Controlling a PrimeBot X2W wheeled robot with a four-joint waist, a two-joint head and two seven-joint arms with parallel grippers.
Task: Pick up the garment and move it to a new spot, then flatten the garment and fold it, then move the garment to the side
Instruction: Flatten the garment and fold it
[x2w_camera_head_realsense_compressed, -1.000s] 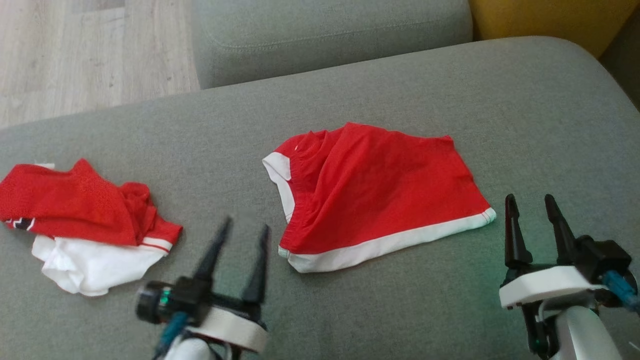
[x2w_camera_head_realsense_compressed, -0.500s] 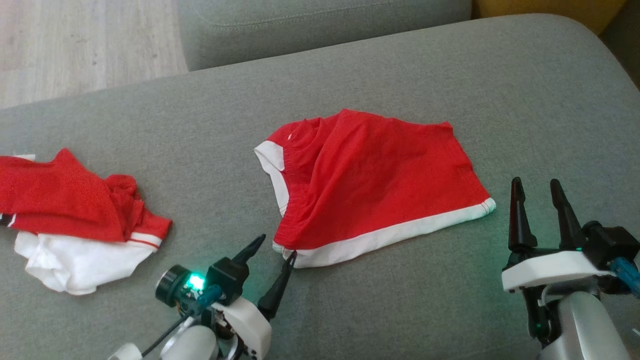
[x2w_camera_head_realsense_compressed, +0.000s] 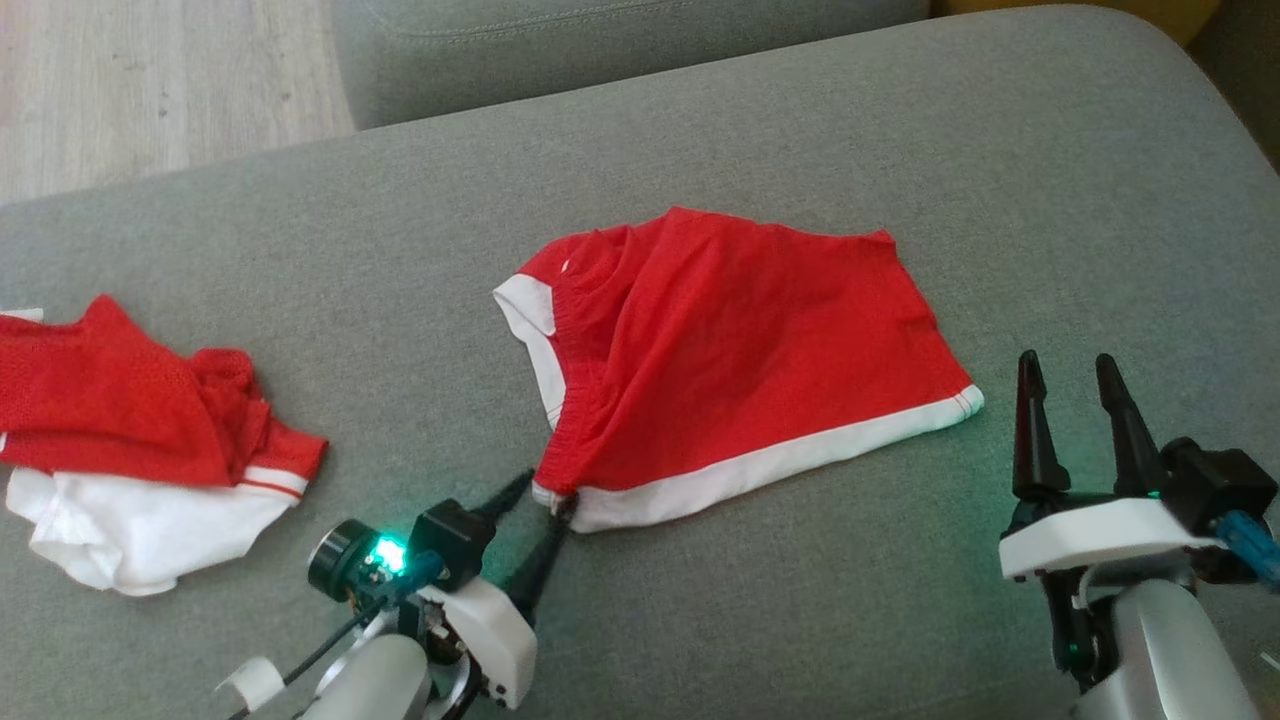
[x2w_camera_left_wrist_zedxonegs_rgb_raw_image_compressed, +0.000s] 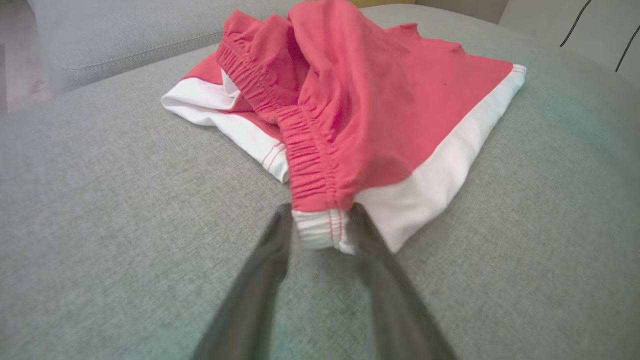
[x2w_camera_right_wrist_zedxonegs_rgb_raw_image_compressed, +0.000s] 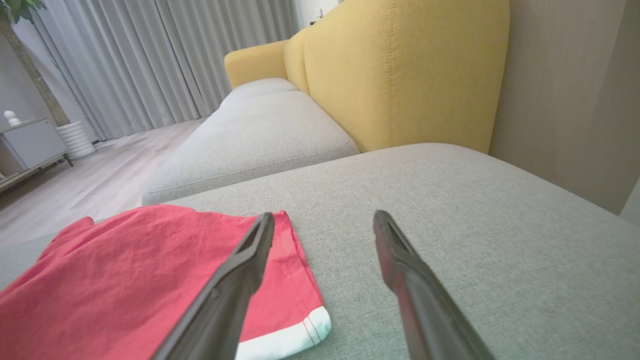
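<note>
Red shorts (x2w_camera_head_realsense_compressed: 740, 350) lie lengthwise left-to-right, waistband toward the left gripper (x2w_camera_head_realsense_compressed: 548, 490).

Your garment (x2w_camera_head_realsense_compressed: 740, 350) is red with white hem bands, the sofa cushion (x2w_camera_head_realsense_compressed: 800, 130) plain grey, the heap (x2w_camera_head_realsense_compressed: 120, 420) at its left edge red and white.

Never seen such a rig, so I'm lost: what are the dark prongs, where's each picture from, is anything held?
It's a two-armed robot; each pair of prongs is a gripper. One picture comes from its head, two from wrist cameras looking along the prongs. On the grey sofa cushion lie red shorts with white trim and, leftward, a crumpled red-and-white garment. The left gripper straddles the shorts' near corner, not clearly pinching. The right gripper is open, empty.
</note>
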